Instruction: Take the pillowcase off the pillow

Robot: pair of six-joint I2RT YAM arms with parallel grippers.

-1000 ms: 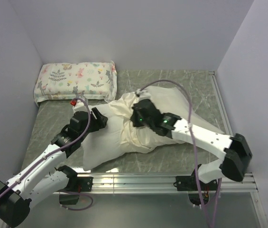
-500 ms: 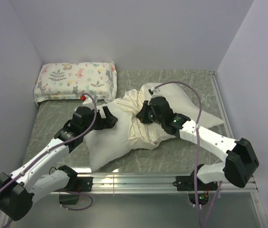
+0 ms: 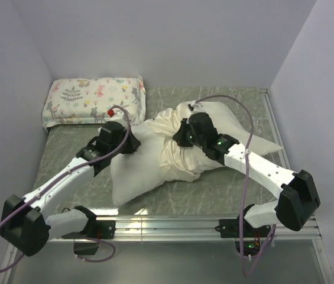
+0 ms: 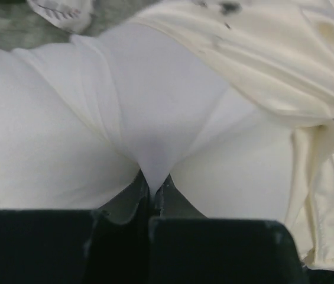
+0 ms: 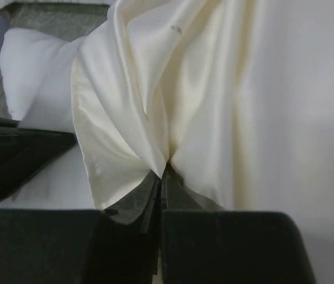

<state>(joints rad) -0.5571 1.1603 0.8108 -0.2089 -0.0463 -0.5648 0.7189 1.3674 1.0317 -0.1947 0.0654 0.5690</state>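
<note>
1. Pillowcase [image 3: 181,165]: cream and slightly shiny. It is bunched into deep folds around the middle of the pillow [image 3: 128,177]. The bunch lies directly under the right gripper [image 3: 182,137] and just to the right of the left gripper [image 3: 130,143].
2. Right gripper: clenched on a fold of the pillowcase. In its wrist view the cream cloth fans upward from the closed tips.
3. Left gripper: clamped on a pinch of the pillow's own white cover. In its wrist view the white cloth is drawn into a taut pleat that ends between the tips, with the cream edge of the pillowcase up and to the right.
4. Pillow: its bare white end extends from the left gripper back toward the arm bases and rests on the table [image 3: 214,195].
5. The two grippers stand near each other, with the gathered edge of the pillowcase between them.
6. Floral pillow [image 3: 96,100]: lies beyond the left gripper at the back wall, apart from it.
</note>
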